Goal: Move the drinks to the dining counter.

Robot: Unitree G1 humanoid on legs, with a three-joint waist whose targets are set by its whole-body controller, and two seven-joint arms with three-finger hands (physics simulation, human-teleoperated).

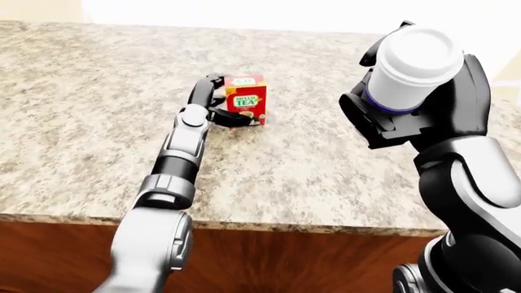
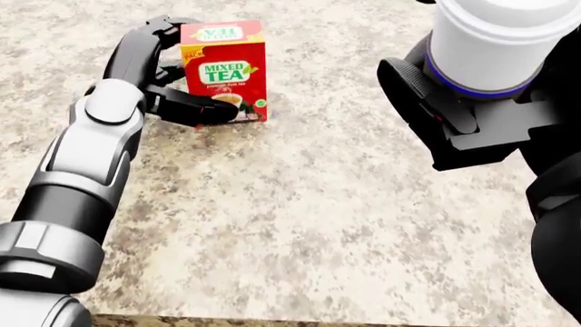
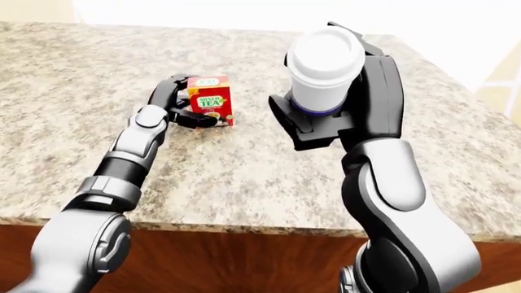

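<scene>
A red "Mixed Tea" box (image 2: 224,68) stands upright on the speckled stone counter (image 2: 300,225), at the upper left of the head view. My left hand (image 2: 195,71) is at the box's left side. One finger (image 2: 204,110) lies across its lower face and the others are behind its top corner; the grip looks loosened. My right hand (image 2: 463,116) is shut on a white lidded cup with a blue band (image 2: 495,41) and holds it upright, well above the counter at the right.
The counter's near edge (image 1: 309,227) runs along the bottom of the eye views, with brown wood panelling below. Its right end (image 3: 444,76) shows in the right-eye view.
</scene>
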